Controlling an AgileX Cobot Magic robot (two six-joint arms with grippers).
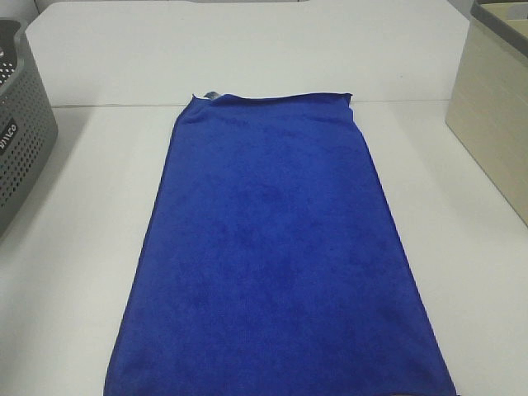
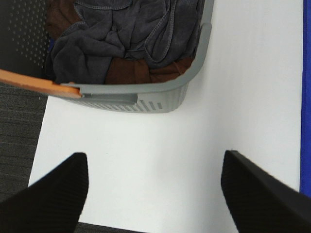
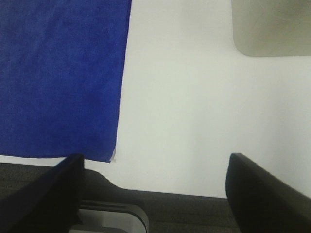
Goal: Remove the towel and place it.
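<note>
The blue towel (image 1: 276, 247) lies spread flat down the middle of the white table (image 1: 74, 247), with a small white tag at its far left corner. Its edge shows in the left wrist view (image 2: 307, 97) and one near corner fills part of the right wrist view (image 3: 58, 73). My left gripper (image 2: 155, 194) is open and empty over bare table between the grey basket (image 2: 160, 99) and the towel. My right gripper (image 3: 155, 194) is open and empty above the table's edge, beside the towel's corner. Neither gripper shows in the exterior high view.
The grey perforated basket (image 1: 21, 124) stands at the table's left edge and holds crumpled grey and brown clothes (image 2: 121, 39). A beige box (image 1: 495, 107) stands at the right edge; it also shows in the right wrist view (image 3: 272, 26).
</note>
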